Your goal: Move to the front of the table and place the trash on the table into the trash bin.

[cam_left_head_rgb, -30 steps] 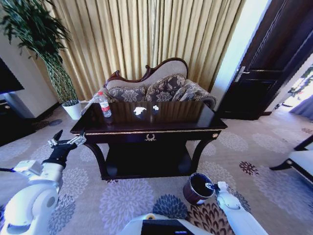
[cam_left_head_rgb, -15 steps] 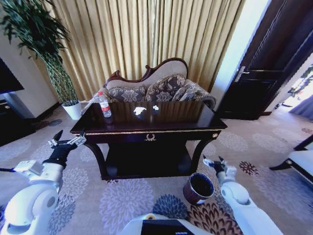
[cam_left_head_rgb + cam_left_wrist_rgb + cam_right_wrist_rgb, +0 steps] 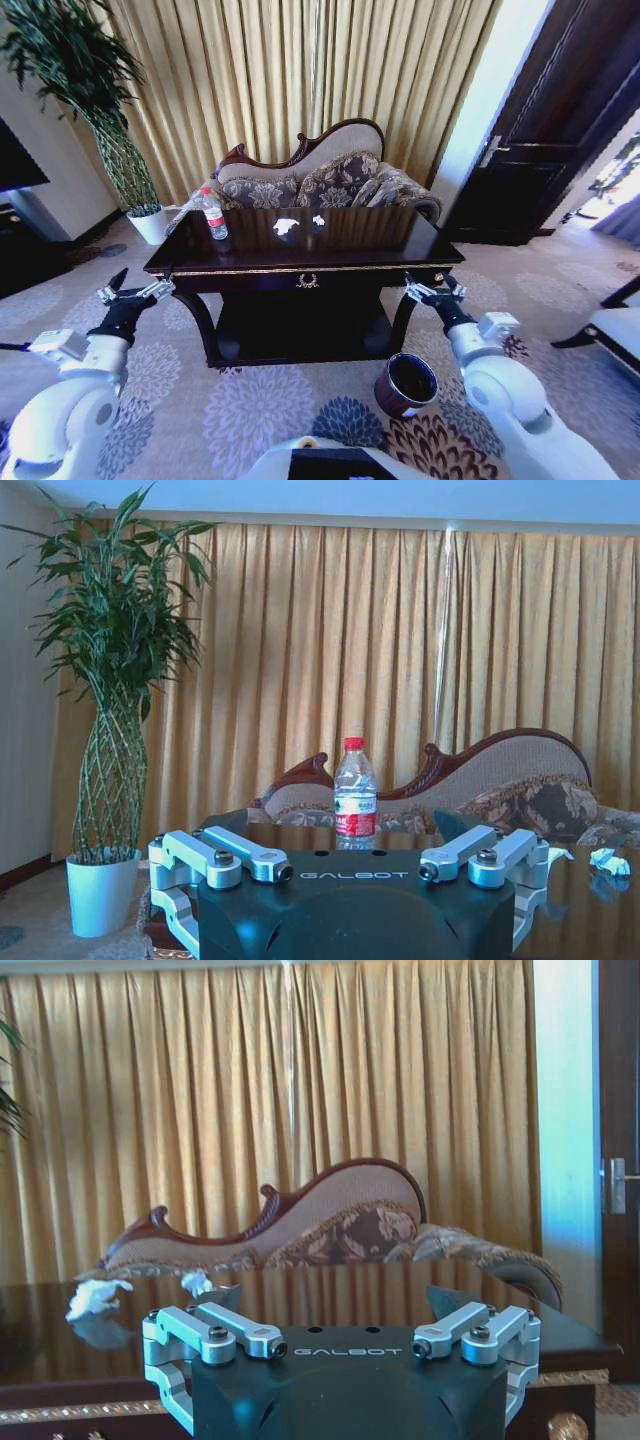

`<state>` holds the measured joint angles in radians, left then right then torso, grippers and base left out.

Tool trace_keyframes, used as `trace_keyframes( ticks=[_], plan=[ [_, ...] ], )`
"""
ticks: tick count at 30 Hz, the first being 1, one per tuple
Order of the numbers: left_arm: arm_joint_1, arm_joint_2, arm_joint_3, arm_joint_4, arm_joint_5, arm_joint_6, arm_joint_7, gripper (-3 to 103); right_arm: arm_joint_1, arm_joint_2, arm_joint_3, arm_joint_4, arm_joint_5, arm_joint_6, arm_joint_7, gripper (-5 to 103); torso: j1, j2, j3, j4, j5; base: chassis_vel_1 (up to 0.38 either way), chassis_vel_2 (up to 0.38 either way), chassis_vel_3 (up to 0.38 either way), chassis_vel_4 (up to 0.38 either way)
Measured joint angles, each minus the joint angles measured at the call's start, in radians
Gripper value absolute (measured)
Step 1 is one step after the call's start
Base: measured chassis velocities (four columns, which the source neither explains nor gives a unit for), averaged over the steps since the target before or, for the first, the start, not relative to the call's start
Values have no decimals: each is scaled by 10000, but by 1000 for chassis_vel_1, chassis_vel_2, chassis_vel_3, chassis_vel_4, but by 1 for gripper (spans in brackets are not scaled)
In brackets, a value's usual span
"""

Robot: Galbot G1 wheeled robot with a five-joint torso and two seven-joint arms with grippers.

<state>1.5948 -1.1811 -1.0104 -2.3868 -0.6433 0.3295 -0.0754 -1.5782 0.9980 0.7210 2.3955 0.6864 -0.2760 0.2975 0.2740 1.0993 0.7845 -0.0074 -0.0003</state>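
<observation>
What moved: The right hand (image 3: 430, 290) was low down by the trash bin (image 3: 406, 384) a moment ago. Now it is up high, just in front of the right front corner of the table (image 3: 400, 250). The left hand (image 3: 135, 292) has stayed where it was, off the left front corner. The table and the things on it have not moved.

Right hand: Its fingers are spread wide and hold nothing. It points straight ahead over the table top.

Left hand: Also spread wide, also holding nothing.

Trash: The water bottle (image 3: 212, 214) stands up straight near the back left of the table. Two white paper scraps (image 3: 286, 226) lie near the middle at the back, close to each other but apart from the bottle.

Trash bin: It sits on the carpet by the table's right front leg, below the right arm.

How to do this step well: I think the robot is getting ready to reach. The trash is far back, so a hand should go over the table edge without bumping it, then come down on one piece at a time. The bottle could tip, so grab it around the middle.

Words to read: "GALBOT" is printed on both hands. The bottle's red label is too small to read.
</observation>
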Motion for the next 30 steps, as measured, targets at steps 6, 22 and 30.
trace_keyframes(
  ticks=[6, 22, 30],
  plan=[
    [4, 32, 7, -14, 0, 21, -2, 100, -15, -15, 38, 221, 19, -40, -26, 100, 0, 0, 0, 1, 0, 0, 0, 0, 0],
    [43, 7, -36, -135, 8, 30, -5, 100, -145, -175, 38, 443, 56, -12, -162, 100, -1, 1, 0, 0, 0, -10, 10, 7, -7],
    [64, -2, -53, -192, 9, 31, -6, 100, -254, -185, 54, 458, -44, 29, -242, 100, -1, 1, 0, 1, 1, -116, 108, 117, -105]
  ],
)
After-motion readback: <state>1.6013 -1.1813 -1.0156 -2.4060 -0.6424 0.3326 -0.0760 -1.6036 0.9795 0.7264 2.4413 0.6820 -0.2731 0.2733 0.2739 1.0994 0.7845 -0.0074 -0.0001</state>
